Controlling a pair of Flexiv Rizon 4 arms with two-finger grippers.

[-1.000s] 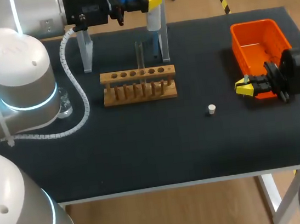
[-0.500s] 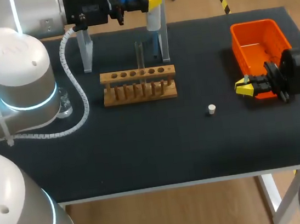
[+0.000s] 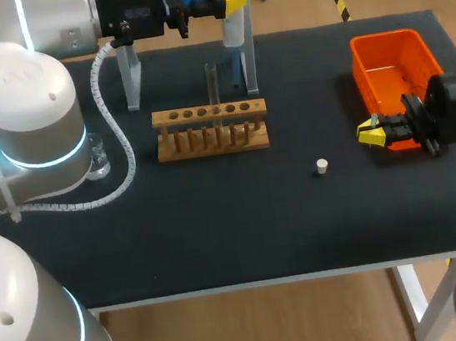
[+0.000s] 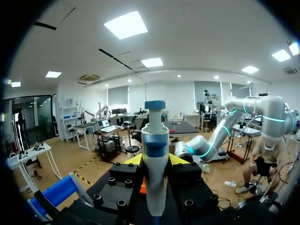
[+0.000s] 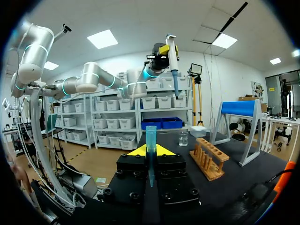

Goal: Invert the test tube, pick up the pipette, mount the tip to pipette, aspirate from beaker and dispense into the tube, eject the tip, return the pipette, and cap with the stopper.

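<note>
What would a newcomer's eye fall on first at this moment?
The pipette, held high over the far edge of the table and clamped between the left fingers, draws the eye first. Next come the bright orange bin on the right, the right fingers at its near corner shut on a blue tip, and the wooden rack mid-table with one test tube standing in it.

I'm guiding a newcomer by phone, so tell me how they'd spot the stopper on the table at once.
Start at the wooden rack in the middle of the black table. Go right and a little nearer the robot, toward the orange bin: the stopper lies alone on bare tabletop. It is the only small white plug, while its neighbours are wood, glass or orange.
</note>
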